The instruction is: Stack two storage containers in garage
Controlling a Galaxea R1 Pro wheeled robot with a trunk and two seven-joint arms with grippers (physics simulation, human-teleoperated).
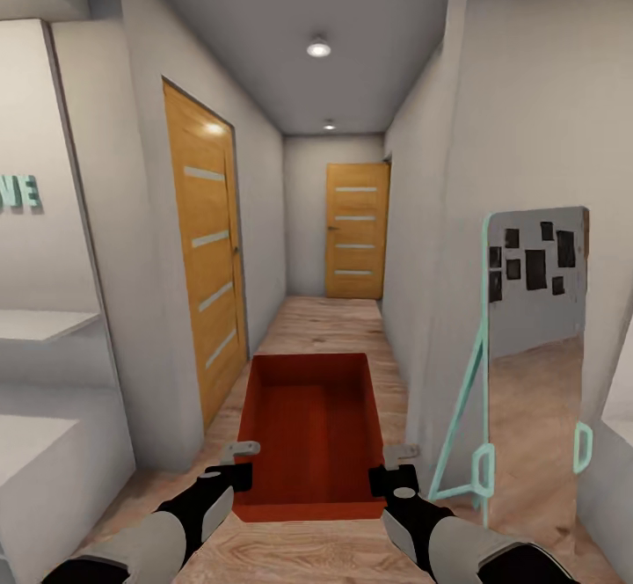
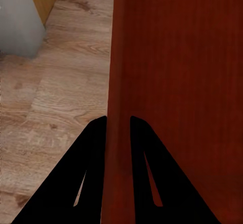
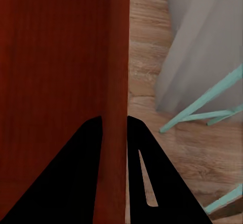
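Note:
One red-orange storage container (image 1: 312, 430) hangs in front of me above the wood plank hallway floor, held level between both arms. My left gripper (image 1: 239, 463) is shut on its left wall (image 2: 117, 82), one finger inside and one outside. My right gripper (image 1: 396, 468) is shut on its right wall (image 3: 117, 82) in the same way. The bin is lidless and nothing lies inside it. The garage and its concrete floor are out of view.
A narrow hallway runs ahead to a wooden door with frosted strips (image 1: 356, 230). A similar door (image 1: 207, 254) is in the left wall. A standing mirror with a teal frame (image 1: 532, 364) leans at the right. A white counter (image 1: 35, 373) juts in at the left.

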